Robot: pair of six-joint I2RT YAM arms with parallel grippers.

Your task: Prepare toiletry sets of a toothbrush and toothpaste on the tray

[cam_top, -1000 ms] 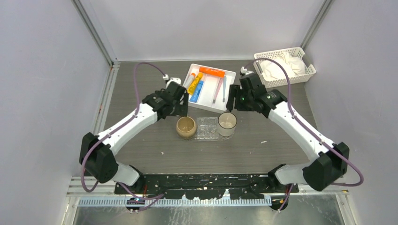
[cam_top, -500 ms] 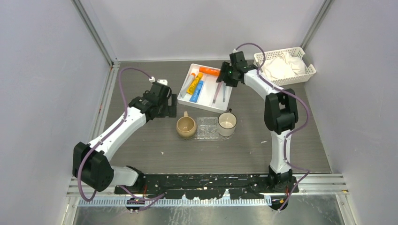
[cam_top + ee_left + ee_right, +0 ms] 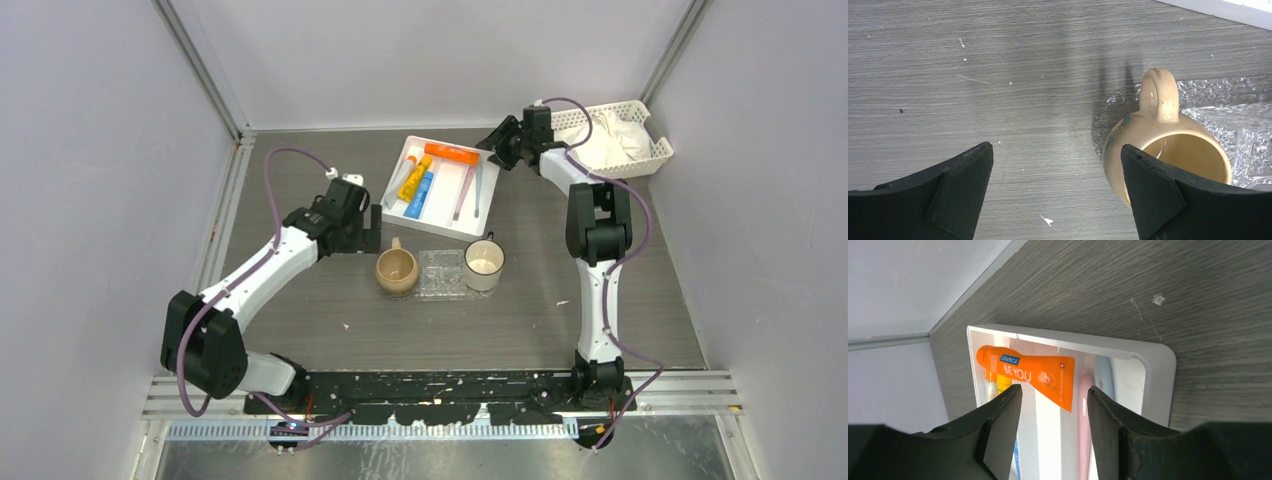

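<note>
An orange toothpaste (image 3: 450,154) lies across the far end of the white compartmented tray (image 3: 440,222). Yellow (image 3: 413,177) and blue (image 3: 421,193) tubes lie in its left slot. A pink toothbrush (image 3: 465,193) and a pale blue toothbrush (image 3: 478,190) lie in its right slot. The clear tray (image 3: 441,275) sits between a tan mug (image 3: 396,270) and a white mug (image 3: 484,264). My right gripper (image 3: 500,150) hangs open above the orange tube's flat end (image 3: 1048,377), holding nothing. My left gripper (image 3: 370,225) stands wide open over bare table beside the tan mug (image 3: 1168,145).
A white slotted basket (image 3: 655,150) with white cloth stands at the back right, just behind the right wrist. Grey walls and metal rails close in the table on three sides. The clear tray's bubbled edge (image 3: 1228,95) shows behind the tan mug.
The right arm has swung from near the white mug to the far end of the white tray, and its jaws have narrowed. The left arm has shifted only slightly to the left.
</note>
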